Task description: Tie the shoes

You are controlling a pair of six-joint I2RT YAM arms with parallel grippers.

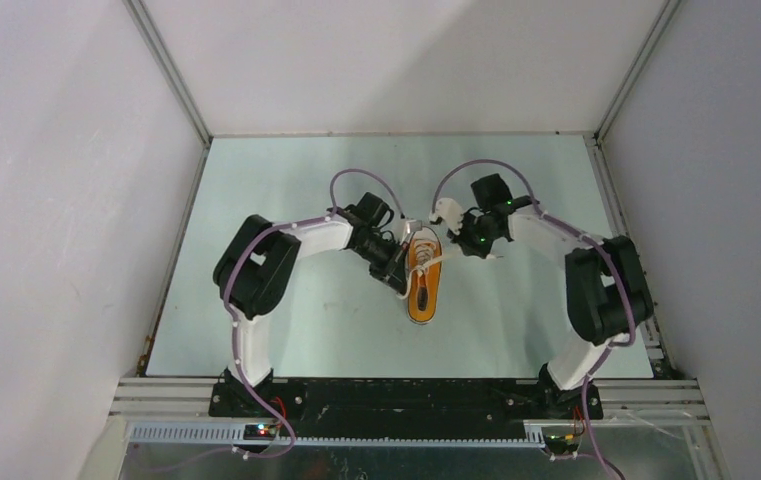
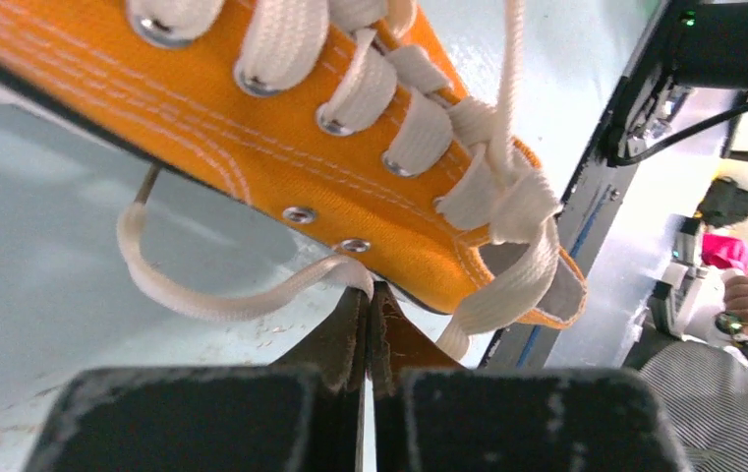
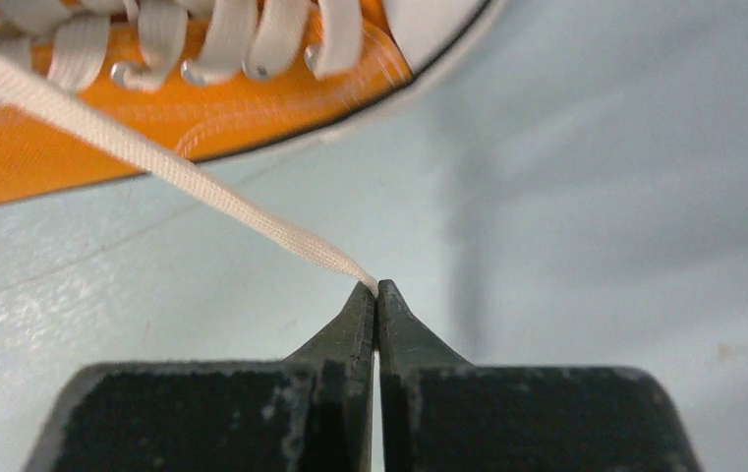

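The orange shoe (image 1: 423, 285) with a white toe cap lies mid-table, toe towards the far side. My left gripper (image 1: 403, 283) sits against its left flank. In the left wrist view the gripper (image 2: 370, 291) is shut on a white lace (image 2: 202, 306) that curves in a slack loop from under the orange canvas (image 2: 281, 167). A loose crossing of laces (image 2: 507, 192) sits at the shoe's throat. My right gripper (image 1: 456, 252) is just right of the shoe. In the right wrist view it (image 3: 377, 287) is shut on the end of the other lace (image 3: 202, 189), stretched straight from the eyelets (image 3: 153, 59).
The pale green table (image 1: 306, 330) is boxed in by white walls and an aluminium frame (image 1: 596, 135). The right arm's black body (image 2: 714, 49) shows beyond the shoe in the left wrist view, at the table's front edge.
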